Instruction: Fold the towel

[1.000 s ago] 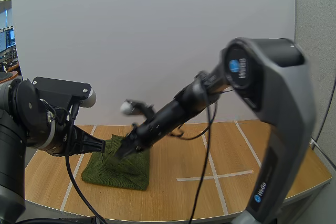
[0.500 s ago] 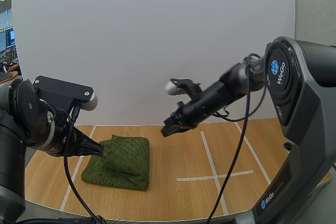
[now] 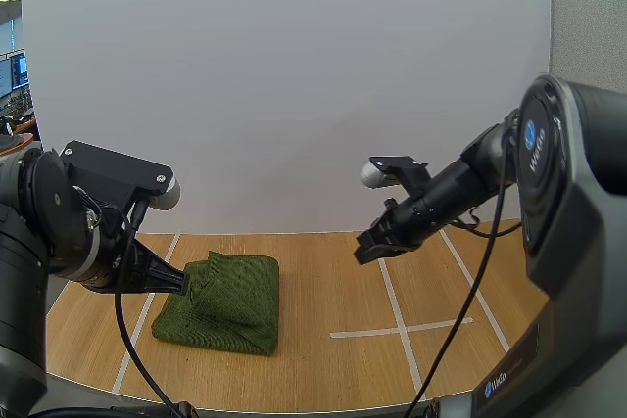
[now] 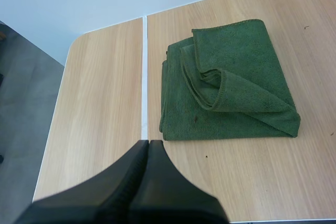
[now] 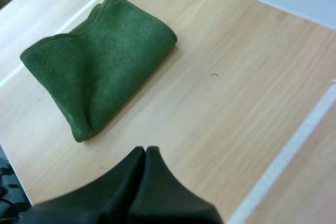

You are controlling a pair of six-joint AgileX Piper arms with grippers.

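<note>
Dark-green terry towel (image 3: 220,302), high view lower left: likely soft, limp, best pinched at a hemmed corner. Left gripper (image 4: 148,142) and right gripper (image 5: 145,150) closed, empty.

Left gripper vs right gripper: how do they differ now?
Left gripper sits by the towel's left edge; right gripper hangs farther off, over the table. Left gripper faces the towel from its left, right gripper from its right. Both are shut, holding nothing.
</note>
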